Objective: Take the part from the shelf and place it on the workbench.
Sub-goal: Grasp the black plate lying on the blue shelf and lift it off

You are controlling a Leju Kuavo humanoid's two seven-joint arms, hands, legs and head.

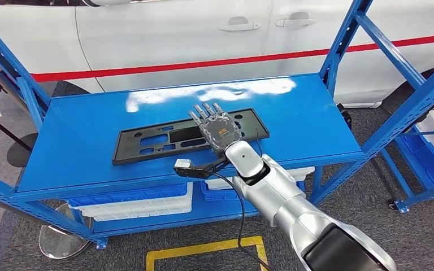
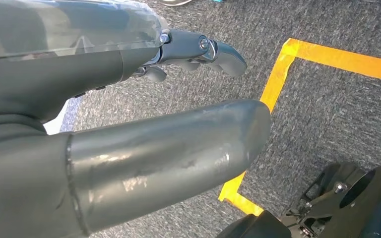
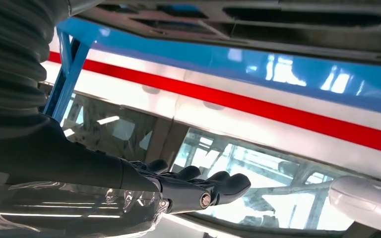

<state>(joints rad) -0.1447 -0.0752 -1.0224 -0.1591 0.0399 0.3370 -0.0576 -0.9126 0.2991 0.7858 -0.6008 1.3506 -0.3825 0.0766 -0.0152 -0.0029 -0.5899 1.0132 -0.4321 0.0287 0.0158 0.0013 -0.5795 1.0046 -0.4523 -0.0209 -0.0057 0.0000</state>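
The black flat part (image 1: pixel 158 138), a long panel with several cut-outs, lies flat on the blue top (image 1: pixel 90 152) of the rack. My right hand (image 1: pixel 217 129) hovers over the part's right half with its fingers stretched forward and nothing in its grasp. In the right wrist view the part (image 3: pixel 278 20) lies a clear gap away from the straight dark fingers (image 3: pixel 213 188). My left hand (image 2: pixel 79 124) hangs over the grey carpet, thumb and fingers apart and holding nothing.
A white car with a red stripe (image 1: pixel 203 34) stands right behind the rack. Blue uprights (image 1: pixel 344 34) flank the top. White bins (image 1: pixel 141 203) sit on the lower shelf. Another blue rack (image 1: pixel 429 113) stands at the right. Yellow floor tape (image 1: pixel 203 251) marks the carpet.
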